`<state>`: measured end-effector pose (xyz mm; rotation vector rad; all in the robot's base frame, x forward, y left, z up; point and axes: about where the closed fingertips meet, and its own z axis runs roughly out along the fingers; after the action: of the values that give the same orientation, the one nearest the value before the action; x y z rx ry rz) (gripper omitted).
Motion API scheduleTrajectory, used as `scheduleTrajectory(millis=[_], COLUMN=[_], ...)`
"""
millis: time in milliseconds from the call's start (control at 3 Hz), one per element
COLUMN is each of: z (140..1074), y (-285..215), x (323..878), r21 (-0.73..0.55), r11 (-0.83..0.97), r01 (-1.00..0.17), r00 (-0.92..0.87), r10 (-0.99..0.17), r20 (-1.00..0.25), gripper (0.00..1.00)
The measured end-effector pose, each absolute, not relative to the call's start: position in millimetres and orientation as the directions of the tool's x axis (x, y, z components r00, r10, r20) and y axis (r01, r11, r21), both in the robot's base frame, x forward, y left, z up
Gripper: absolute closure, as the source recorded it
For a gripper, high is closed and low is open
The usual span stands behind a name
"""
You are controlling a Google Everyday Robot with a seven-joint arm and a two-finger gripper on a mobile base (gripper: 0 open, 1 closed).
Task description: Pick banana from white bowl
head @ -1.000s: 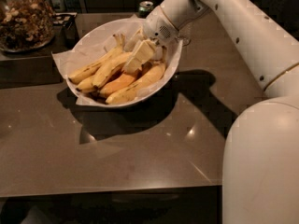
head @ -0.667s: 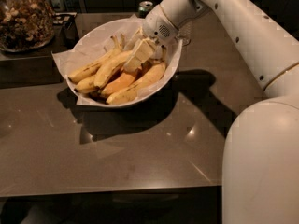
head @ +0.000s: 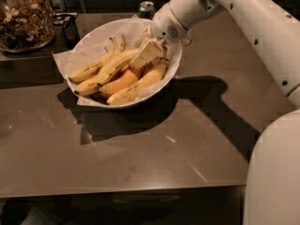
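Looking down on a dark countertop [head: 140, 149], with the white bowl [head: 172, 71] toward the far left of it, lined with crinkled white paper [head: 63, 62] poking out past the rim on the left. Counting several bananas heaped inside, tips fanned out to the near left. Picking out the banana [head: 110, 69]: long, pale yellow, gently curved, lying across the middle of the heap from the near-left rim up toward the right, with an orange-tinted banana [head: 119, 82] just near of it and touching it, and another yellow banana [head: 140, 84] nearest of all, along the bowl's near wall. And there, the gripper [head: 146, 54], down inside the bowl at its right side, angled to the near left, right over the far-right end of the banana and seemingly touching it. Clenched or released? Clenched, with a banana grasped. Following the white arm [head: 234, 13] from the bowl out to the far right, then down to the robot's bulky white body [head: 276, 172] at the near right. Spotting a glass jar of nuts [head: 23, 20] at the far left, apart from the bowl, and a drinks can [head: 146, 7] just behind the bowl's far rim. Noting a heavy shadow on the countertop, near and right of the bowl
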<state>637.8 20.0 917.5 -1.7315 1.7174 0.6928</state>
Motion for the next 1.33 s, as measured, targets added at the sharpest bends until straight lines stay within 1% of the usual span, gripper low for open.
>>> scheduleTrajectory(millis=[667, 1333], z=[960, 981], y=[-3, -18], x=[634, 633], r21=[-0.181, -0.226], r11=[0.048, 0.051], r01=[-0.982, -0.973], r00=[0.094, 0.124], r10=[-0.708, -0.710], r20=[-0.700, -0.694], gripper=[1.00, 1.00])
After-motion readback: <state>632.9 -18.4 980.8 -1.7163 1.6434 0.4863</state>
